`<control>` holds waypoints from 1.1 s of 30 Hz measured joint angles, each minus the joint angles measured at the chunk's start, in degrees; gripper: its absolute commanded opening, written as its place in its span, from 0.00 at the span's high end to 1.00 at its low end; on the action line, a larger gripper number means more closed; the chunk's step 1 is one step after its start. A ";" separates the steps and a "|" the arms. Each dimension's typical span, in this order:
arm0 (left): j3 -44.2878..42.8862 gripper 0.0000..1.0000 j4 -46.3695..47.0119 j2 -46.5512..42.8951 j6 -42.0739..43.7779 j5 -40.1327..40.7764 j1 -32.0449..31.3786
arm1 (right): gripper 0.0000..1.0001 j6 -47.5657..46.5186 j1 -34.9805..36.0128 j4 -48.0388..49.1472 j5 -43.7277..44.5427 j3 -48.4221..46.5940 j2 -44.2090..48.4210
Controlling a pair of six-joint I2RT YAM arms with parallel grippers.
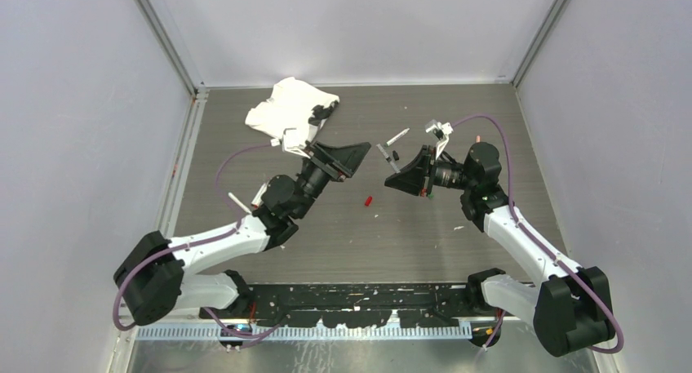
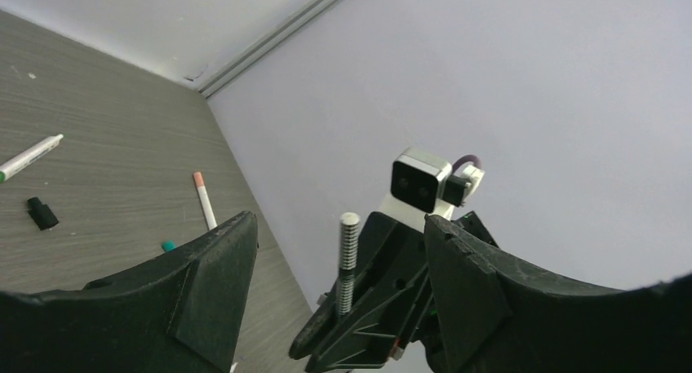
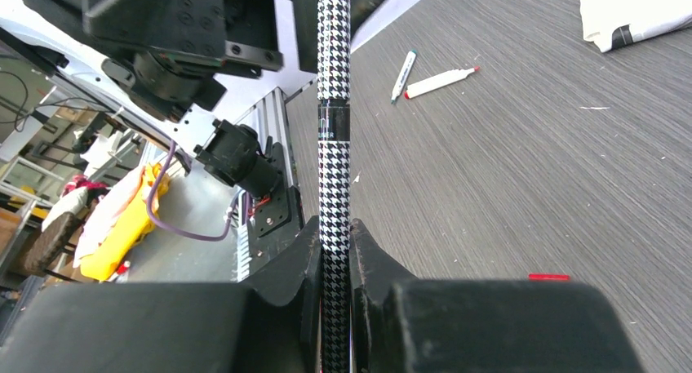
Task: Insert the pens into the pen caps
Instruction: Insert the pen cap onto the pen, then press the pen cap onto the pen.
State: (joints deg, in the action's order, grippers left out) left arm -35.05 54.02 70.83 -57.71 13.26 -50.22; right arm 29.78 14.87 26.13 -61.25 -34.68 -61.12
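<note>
Right wrist view: our right fingers (image 3: 281, 279) clamp the houndstooth pen (image 3: 333, 144) upright, its free end aimed at the left fingers (image 2: 212, 283). Those stand apart and empty, and we judge they are ready to grip it. A red cap (image 3: 548, 277) lies near on the counter (image 3: 530, 169). A red-tipped pen (image 3: 439, 81) and a cloth (image 3: 636, 14) sit beyond, and nothing blocks the way.

The top camera sits high at the near side, looking down on the whole table (image 1: 424, 226) from well off. The left wrist camera peers close past the left gripper (image 2: 341, 226) toward the right wall (image 2: 506, 79), the right wrist camera low along the right gripper (image 3: 333, 255) toward the table's near left edge. Both wrist views catch the opposite gripper and the checked pen (image 3: 333, 144).
</note>
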 measured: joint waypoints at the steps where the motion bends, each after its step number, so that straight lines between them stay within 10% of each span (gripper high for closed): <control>1: -0.85 0.26 -1.70 -0.81 0.11 -0.28 0.00 | 0.99 -0.13 0.00 -0.02 -0.02 0.00 0.00; 33: -13.60 0.62 -15.61 6.60 0.74 -6.49 0.00 | 0.99 -1.16 0.00 -0.94 -0.15 0.00 -0.02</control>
State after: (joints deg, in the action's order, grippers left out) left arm -48.64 38.41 77.43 -56.97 6.76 -50.22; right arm 28.62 14.87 25.19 -61.41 -34.68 -61.14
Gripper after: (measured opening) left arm 0.409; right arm 0.184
